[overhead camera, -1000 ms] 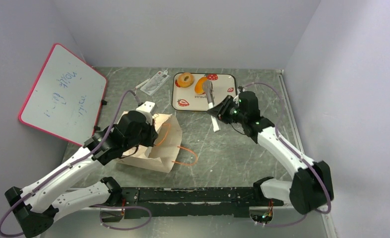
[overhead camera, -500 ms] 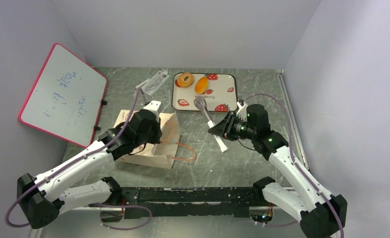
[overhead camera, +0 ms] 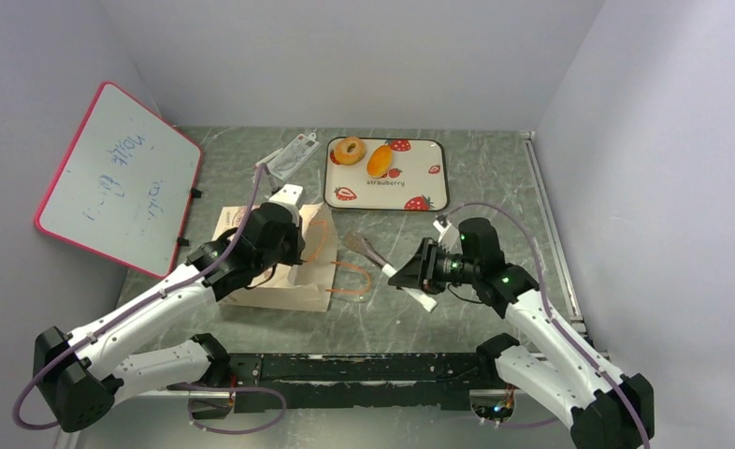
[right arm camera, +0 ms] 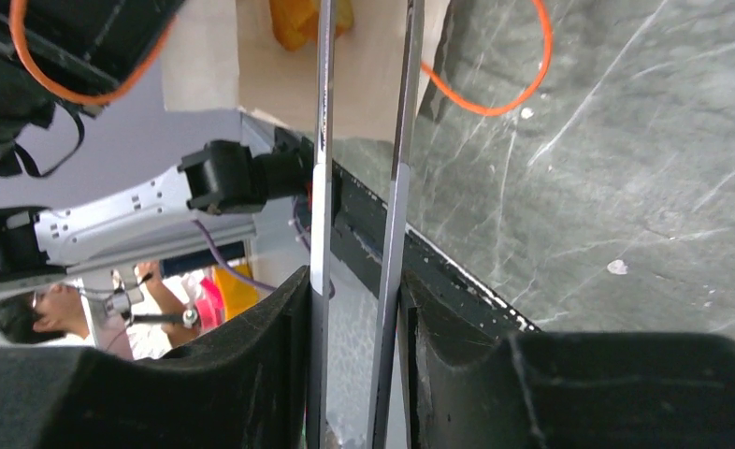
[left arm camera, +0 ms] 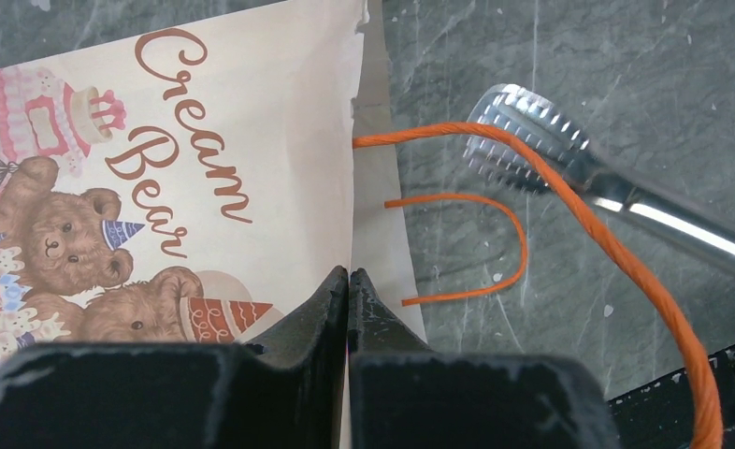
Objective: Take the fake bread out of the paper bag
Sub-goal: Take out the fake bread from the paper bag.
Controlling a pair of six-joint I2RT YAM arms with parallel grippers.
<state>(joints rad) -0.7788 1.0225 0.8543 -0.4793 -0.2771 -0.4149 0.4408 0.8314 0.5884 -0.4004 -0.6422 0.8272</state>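
1. The left hand is pressed together, pinching the top lip of the bag. This seems to keep the mouth lifted.
2. The right hand clamps a pair of tongs by both arms. In the top view their tips point at the bag's mouth, at about 9 o'clock from that hand.
3. One bread shows orange just inside the mouth, near the tong tips. A ring and a bun lie on the tray at 12 o'clock on the table.
4. Risk: an orange handle crosses the tong tip in the left wrist view. The tongs could snag it and drag the bag out of the pinch.
5. Risk: the glossy bread may squirt from the toothed tips if it is squeezed off-centre. The thin lip could also slip or tear, letting the mouth collapse.
6. Writing: "Cream Bear" in red-brown script beside teddy bears on the bag, and "strawberry" on the tray. The blue scrawl on the whiteboard at 10 o'clock is unreadable.
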